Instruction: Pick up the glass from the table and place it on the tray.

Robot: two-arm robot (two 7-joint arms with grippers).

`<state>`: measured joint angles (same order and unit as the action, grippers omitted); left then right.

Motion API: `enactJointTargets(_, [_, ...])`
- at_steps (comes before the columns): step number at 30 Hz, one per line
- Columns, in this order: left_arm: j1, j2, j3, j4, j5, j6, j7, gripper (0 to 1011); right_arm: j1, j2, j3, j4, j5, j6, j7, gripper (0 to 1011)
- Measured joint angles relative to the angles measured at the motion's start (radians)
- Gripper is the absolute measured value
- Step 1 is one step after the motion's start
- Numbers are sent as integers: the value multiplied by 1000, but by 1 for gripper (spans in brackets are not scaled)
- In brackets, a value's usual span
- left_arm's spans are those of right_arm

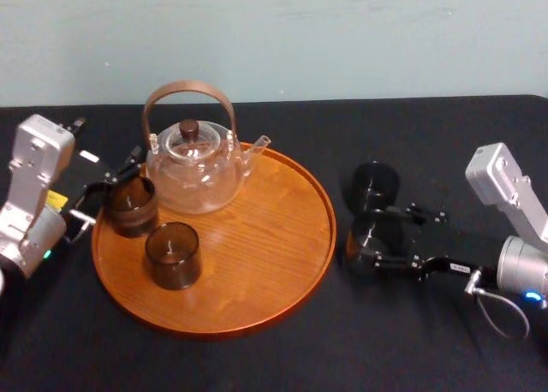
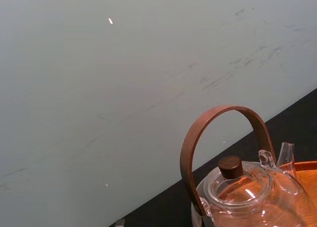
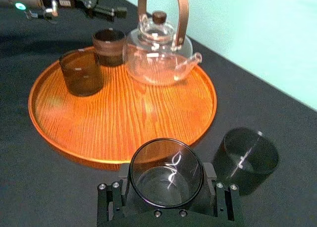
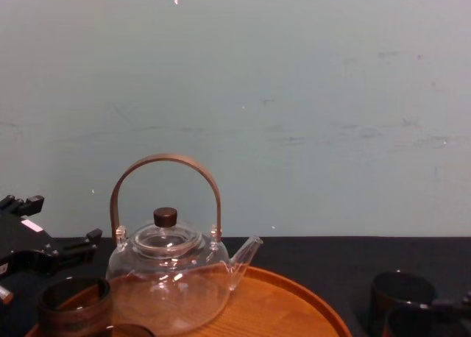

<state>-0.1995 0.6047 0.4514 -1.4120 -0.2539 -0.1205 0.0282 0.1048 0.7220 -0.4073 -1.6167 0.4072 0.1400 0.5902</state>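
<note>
My right gripper (image 1: 358, 238) is shut on a dark smoked glass (image 3: 166, 173), which fills the space between both fingers. It sits just off the right rim of the round orange-brown wooden tray (image 1: 282, 264). A second dark glass (image 1: 375, 185) stands on the black table just beyond the held one, also seen as glass (image 3: 249, 155). My left gripper (image 1: 116, 182) is open at the tray's left edge, above and behind a dark glass (image 1: 130, 205) that rests on the tray. Nothing is between its fingers.
A clear glass teapot (image 1: 195, 165) with a brown bent-wood handle stands on the back of the tray. Another dark glass (image 1: 173, 255) sits at the tray's front left. The tray's centre and right half are bare wood. A pale wall closes off the table's back.
</note>
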Motion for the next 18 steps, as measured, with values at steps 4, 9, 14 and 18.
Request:
enactJointTargets(4, [0, 0, 0, 0, 0, 0, 0, 1001, 15, 7, 2, -16, 5, -10, 13, 898])
enactJointTargets(9, [0, 0, 0, 0, 0, 0, 0, 1001, 44, 8, -4, -25, 5, -19, 30, 898])
enactJointTargets(14, [0, 0, 0, 0, 0, 0, 0, 1001, 91, -6, -28, -20, -1, -30, 50, 898])
enactJointTargets(18, [0, 0, 0, 0, 0, 0, 0, 1001, 125, -26, -52, -11, -10, -38, 61, 898])
